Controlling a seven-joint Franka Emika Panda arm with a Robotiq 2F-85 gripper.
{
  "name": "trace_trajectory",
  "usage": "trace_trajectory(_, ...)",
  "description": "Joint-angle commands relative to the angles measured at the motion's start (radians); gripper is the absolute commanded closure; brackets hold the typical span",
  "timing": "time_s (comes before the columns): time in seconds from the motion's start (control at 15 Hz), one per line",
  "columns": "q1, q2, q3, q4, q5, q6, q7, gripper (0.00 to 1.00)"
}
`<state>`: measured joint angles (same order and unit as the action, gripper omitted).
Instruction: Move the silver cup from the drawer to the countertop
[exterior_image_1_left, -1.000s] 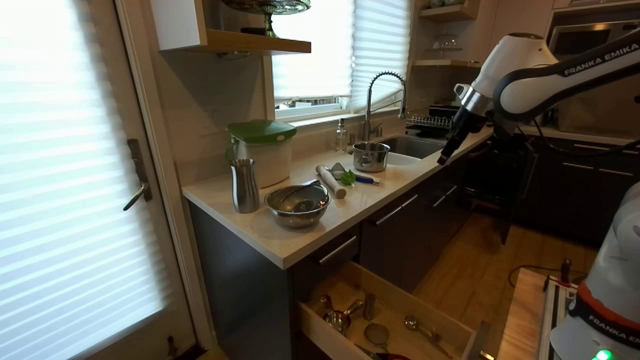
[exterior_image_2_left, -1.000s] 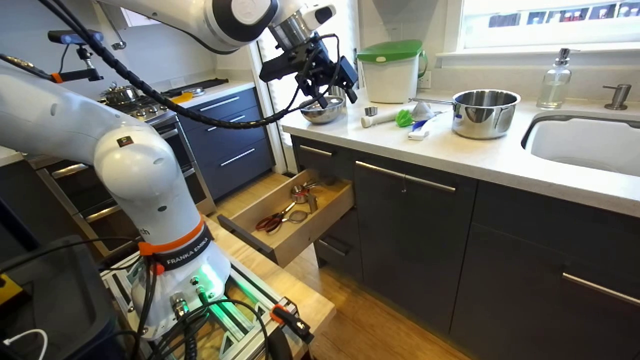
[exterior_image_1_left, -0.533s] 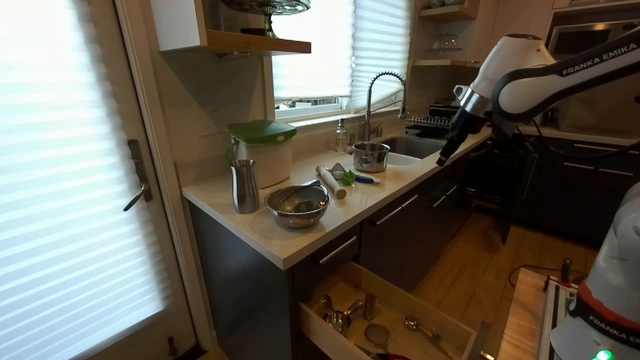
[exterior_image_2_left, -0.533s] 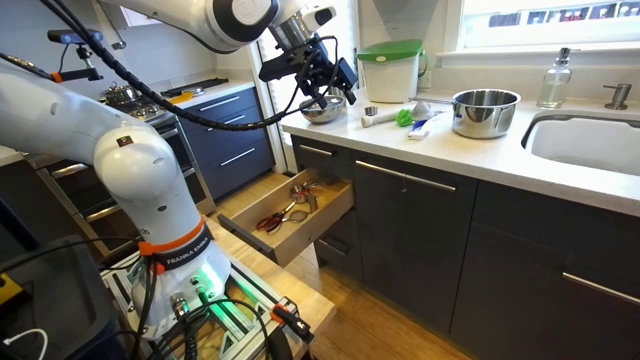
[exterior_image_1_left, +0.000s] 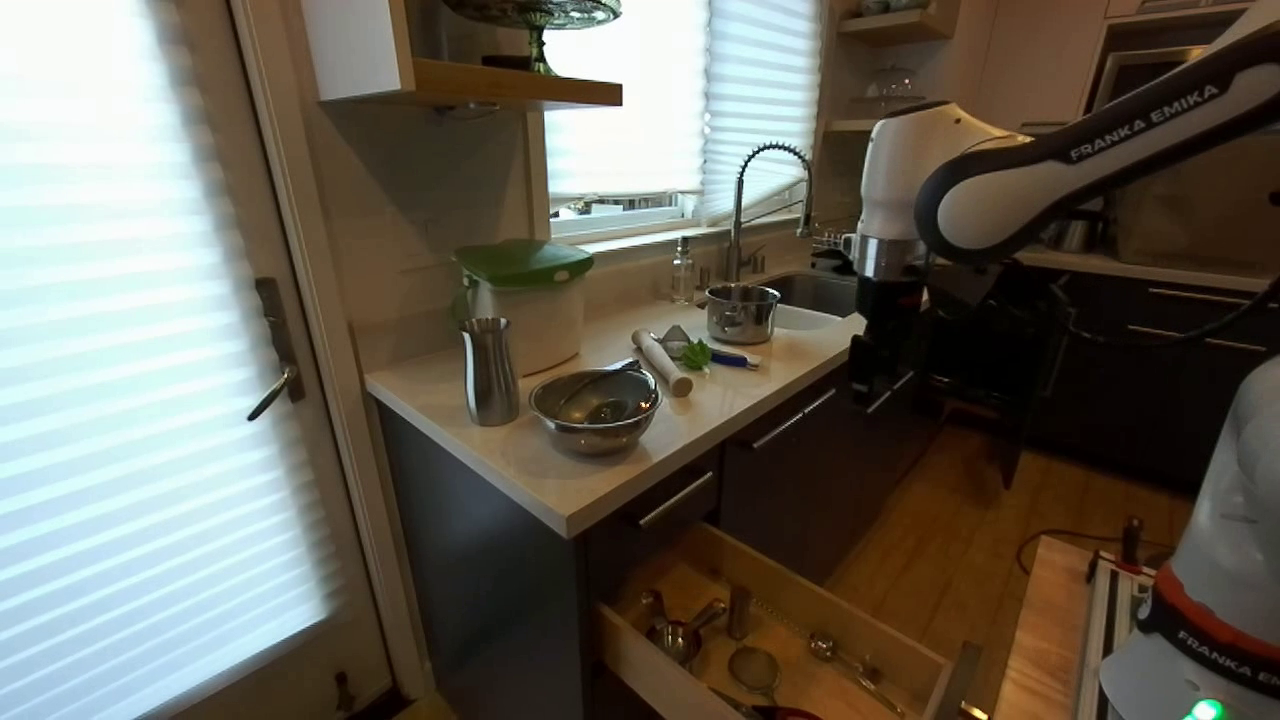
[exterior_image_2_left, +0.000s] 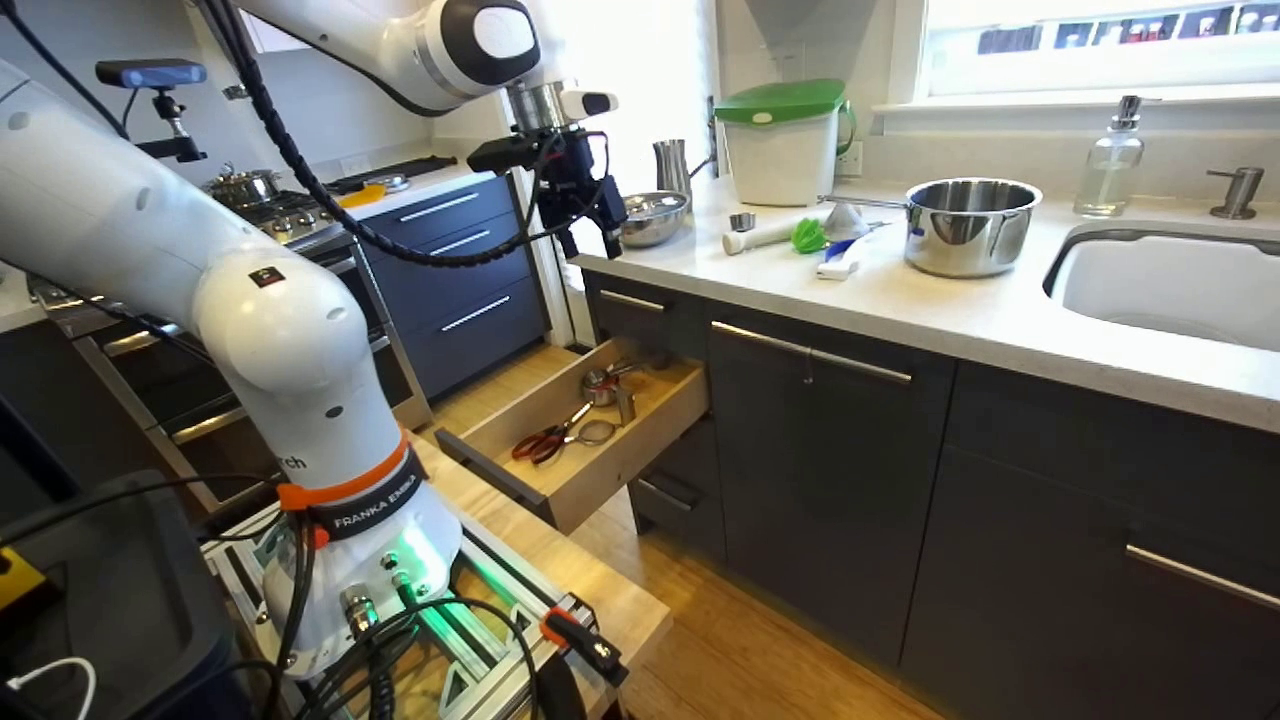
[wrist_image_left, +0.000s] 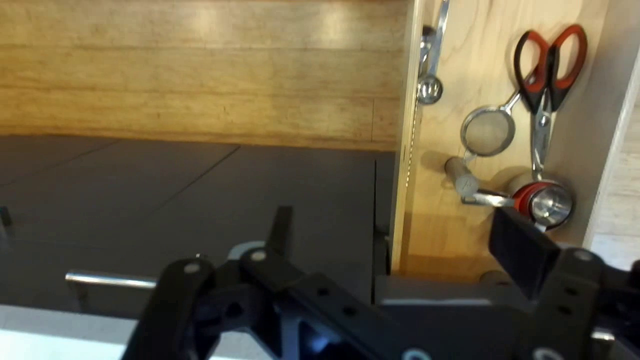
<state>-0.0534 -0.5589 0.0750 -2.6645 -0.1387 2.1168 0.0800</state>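
Wide, shallow pale-wood drawer with a dark front (exterior_image_2_left: 645, 440): in an exterior view it is seen pulled out, so its contents can be reached from above.
Round silver metal cup (exterior_image_2_left: 600, 388): it is found inside the drawer, towards the rear end; approach, grasp, lift and setting down are all judged to be left.
Long, pale cream, smooth-topped desk (exterior_image_2_left: 885, 295): here the cup is to be received, and this is judged not yet done; what a small silver piece (exterior_image_2_left: 741, 221) on it may be cannot be told.
Black two-fingered end effector (exterior_image_2_left: 591, 248): it is held in the air, well above the drawer, and nothing there is touched.
Broad silver metal bowl (exterior_image_1_left: 590, 442) and tall, waisted silver pitcher (exterior_image_1_left: 490, 372): in an exterior view both are shown on the desk; neither is taken for the cup.
Black fingers (wrist_image_left: 522, 247): in the wrist view they are seen spread wide, with nothing held between them; a shift over the drawer is judged to be needed.
Cup from above: a shiny, rounded metal face is shown, edged with red on one side; a silver handle, apparently its own, is pointed towards an upright grey cylinder (wrist_image_left: 462, 177). Whether one cup or a nested stack is seen cannot be told.
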Motion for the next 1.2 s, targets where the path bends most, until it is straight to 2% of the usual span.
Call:
trace_trajectory(0.0, 0.043, 0.127, 0.068, 0.084, 0.056, -0.133, 0.154, 0.0)
trace_trajectory(0.07, 0.036, 0.048, 0.034, 0.032, 0.019, -0.078, 0.095, 0.0)
trace_trajectory(0.33, 0.055, 0.118, 0.059, 0.07, 0.031, -0.106, 0.149, 0.0)
trace_trajectory(0.8, 0.054, 0.124, 0.058, 0.075, 0.031, -0.108, 0.149, 0.0)
trace_trajectory(1.0, 0.066, 0.138, 0.079, 0.075, -0.012, -0.087, 0.137, 0.0)
trace_trajectory(1.13, 0.083, 0.145, 0.08, 0.044, -0.007, -0.024, 0.131, 0.0)
